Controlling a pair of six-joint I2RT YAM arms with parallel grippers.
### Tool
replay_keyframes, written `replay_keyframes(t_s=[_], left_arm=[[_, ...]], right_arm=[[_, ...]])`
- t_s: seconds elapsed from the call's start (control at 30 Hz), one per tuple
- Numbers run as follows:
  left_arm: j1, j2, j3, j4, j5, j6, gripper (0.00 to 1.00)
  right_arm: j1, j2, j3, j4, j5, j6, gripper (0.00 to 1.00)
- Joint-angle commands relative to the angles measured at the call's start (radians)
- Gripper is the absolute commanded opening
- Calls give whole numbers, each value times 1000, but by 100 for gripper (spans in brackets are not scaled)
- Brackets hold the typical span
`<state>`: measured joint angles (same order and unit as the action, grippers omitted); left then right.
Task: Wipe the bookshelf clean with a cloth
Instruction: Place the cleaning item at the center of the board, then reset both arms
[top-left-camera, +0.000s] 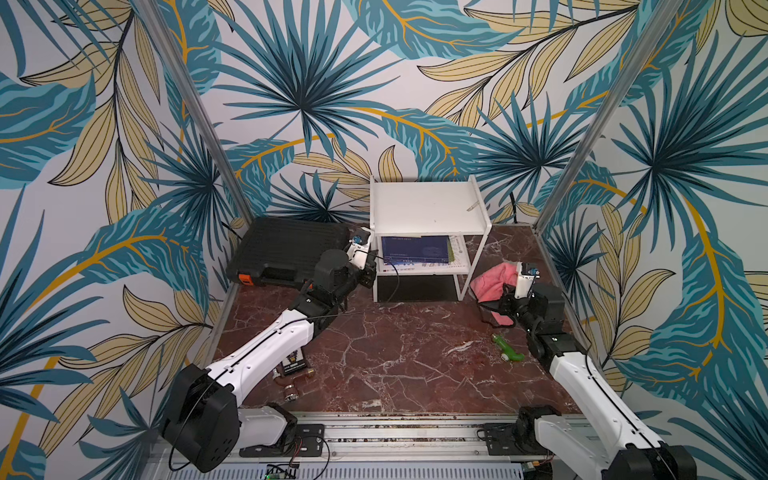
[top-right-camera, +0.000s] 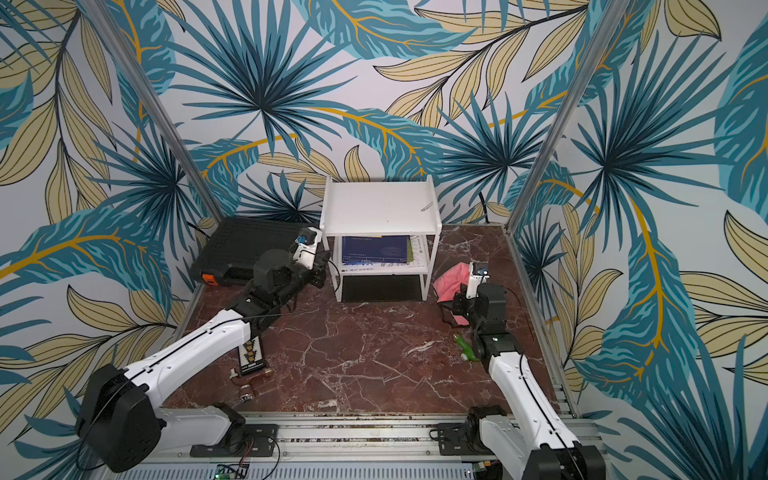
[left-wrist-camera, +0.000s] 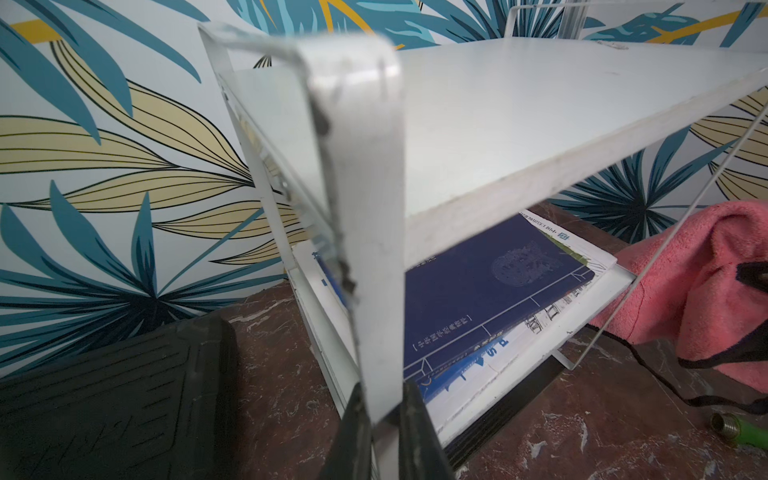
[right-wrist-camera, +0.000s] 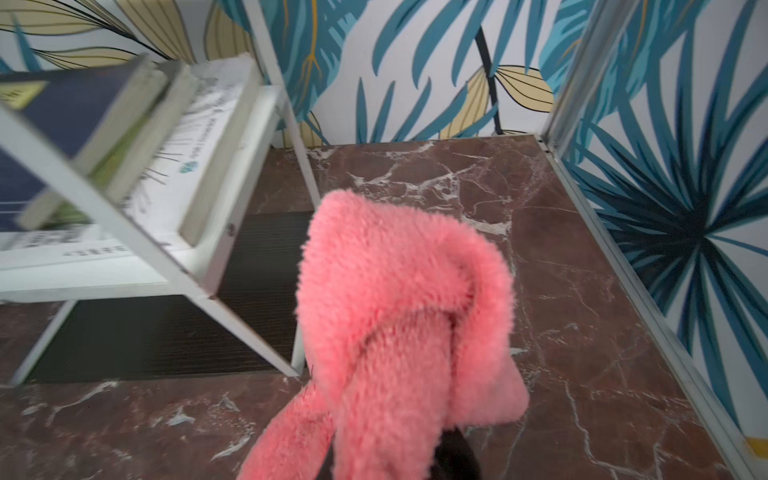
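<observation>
The white two-tier bookshelf (top-left-camera: 428, 208) (top-right-camera: 378, 208) stands against the back wall, with its top board (left-wrist-camera: 540, 104) bare except for a small scrap near the right edge. My left gripper (top-left-camera: 369, 268) (left-wrist-camera: 384, 415) is shut on the flat white upright at its front left corner. The pink cloth (top-left-camera: 494, 277) (top-right-camera: 451, 279) (right-wrist-camera: 395, 311) hangs bunched, dark edging trailing, just right of the rack's lower tier and off the table. My right gripper (top-left-camera: 506, 293) is shut on it, and the fabric hides most of its fingers.
Books (top-left-camera: 415, 248) lie flat on the lower shelf. A black ribbed case (top-left-camera: 286, 249) with an orange latch sits left of the rack, behind my left arm. A green hose fitting (top-left-camera: 509, 349) lies near my right arm. Small parts (top-left-camera: 296, 368) lie at the front left.
</observation>
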<state>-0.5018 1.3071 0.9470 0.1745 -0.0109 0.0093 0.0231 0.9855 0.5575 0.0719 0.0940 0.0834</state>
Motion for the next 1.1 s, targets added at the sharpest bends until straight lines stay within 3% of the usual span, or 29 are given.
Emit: replay_keyframes(t_s=[0.0, 0.1, 0.17, 0.23, 0.27, 0.3, 0.33, 0.4, 0.47, 0.57, 0.67, 0.83, 0.97, 1.07], left_arm=[[44, -3, 19, -9, -127, 32, 8], [44, -20, 15, -25, -132, 27, 17], [43, -45, -2, -19, -128, 20, 28], [45, -74, -34, 2, -116, 12, 46], [45, -95, -60, 19, -105, 7, 59], [45, -112, -75, 33, -103, 2, 64], [45, -133, -96, 46, -73, -3, 68], [46, -171, -129, 53, -75, -16, 74], [47, -215, -161, 43, -107, -35, 79], [48, -289, -230, 36, -220, -70, 85], [50, -381, -323, 33, -407, -109, 92], [87, -537, -487, -8, -683, -188, 100], [168, -586, -585, -24, -732, -219, 100], [264, -532, -622, -3, -716, -230, 100]], right_arm=[[-1, 57, -48, 42, 234, 32, 2], [-7, 82, -55, 39, 486, 73, 2], [-11, 89, -59, 24, 572, 99, 13], [-14, 99, -63, 2, 605, 135, 33], [-14, 101, -63, -11, 615, 157, 54], [-14, 94, -61, -15, 620, 169, 72], [-14, 80, -60, -23, 622, 175, 84], [-14, 25, -56, -33, 607, 181, 98], [-14, -55, -63, -31, 546, 186, 100], [-14, -202, -111, 65, 358, 194, 100], [-13, -296, -209, 247, 231, 255, 99], [-14, -375, -373, 583, 308, 374, 99], [-15, -341, -386, 526, 418, 327, 100], [-15, -258, -369, 434, 506, 291, 100]])
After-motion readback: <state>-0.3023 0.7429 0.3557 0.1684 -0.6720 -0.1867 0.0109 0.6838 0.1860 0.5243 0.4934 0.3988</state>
